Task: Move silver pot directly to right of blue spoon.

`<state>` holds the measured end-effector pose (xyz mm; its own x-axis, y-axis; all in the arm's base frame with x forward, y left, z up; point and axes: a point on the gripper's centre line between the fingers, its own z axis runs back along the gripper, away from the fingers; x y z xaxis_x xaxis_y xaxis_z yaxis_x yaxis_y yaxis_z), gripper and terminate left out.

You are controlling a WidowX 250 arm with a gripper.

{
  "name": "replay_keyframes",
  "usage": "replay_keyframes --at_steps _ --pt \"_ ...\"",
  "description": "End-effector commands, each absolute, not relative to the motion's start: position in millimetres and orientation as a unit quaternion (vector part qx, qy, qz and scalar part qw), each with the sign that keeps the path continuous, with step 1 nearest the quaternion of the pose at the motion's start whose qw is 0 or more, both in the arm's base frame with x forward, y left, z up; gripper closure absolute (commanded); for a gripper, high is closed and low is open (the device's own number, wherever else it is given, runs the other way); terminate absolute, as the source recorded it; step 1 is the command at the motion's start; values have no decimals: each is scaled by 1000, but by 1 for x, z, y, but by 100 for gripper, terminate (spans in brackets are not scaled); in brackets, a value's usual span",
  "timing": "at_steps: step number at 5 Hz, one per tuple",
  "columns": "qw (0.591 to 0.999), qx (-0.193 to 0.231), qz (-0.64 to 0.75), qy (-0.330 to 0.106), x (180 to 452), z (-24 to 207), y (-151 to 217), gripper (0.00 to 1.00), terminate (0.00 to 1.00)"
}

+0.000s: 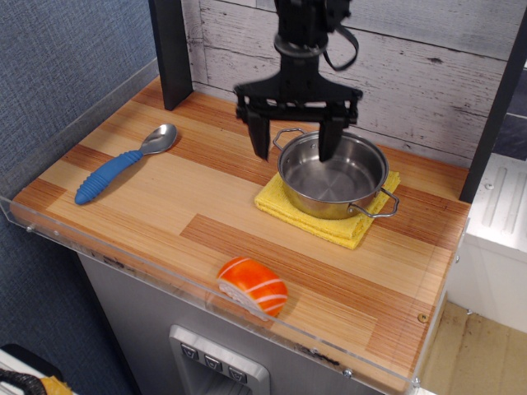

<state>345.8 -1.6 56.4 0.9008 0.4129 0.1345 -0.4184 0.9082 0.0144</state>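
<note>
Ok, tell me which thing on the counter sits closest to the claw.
The silver pot, resting on the yellow sponge: the open claw hovers at its left rim, while the blue spoon and sushi piece lie well away.

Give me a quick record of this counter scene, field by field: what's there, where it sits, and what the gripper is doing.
surface: wooden counter
silver pot: upright, resting on yellow cloth, right of centre
blue spoon: lying at left, bowl toward back wall
orange-and-white toy: near front edge
gripper: open, above the pot's left rim, one finger over the pot's inside, one outside
pot grasped: no
</note>
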Motion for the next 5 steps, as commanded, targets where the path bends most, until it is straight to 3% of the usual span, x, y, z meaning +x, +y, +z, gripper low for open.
replay_keyframes --at_steps 1,2,4,5 --pt "974 17 212 -79 351 58 5 0 0" --pt "975 0 210 -75 354 49 6 0 0" --pt "972 3 221 -76 354 40 3 0 0" --pt "970 -5 228 -79 353 36 4 100 0"
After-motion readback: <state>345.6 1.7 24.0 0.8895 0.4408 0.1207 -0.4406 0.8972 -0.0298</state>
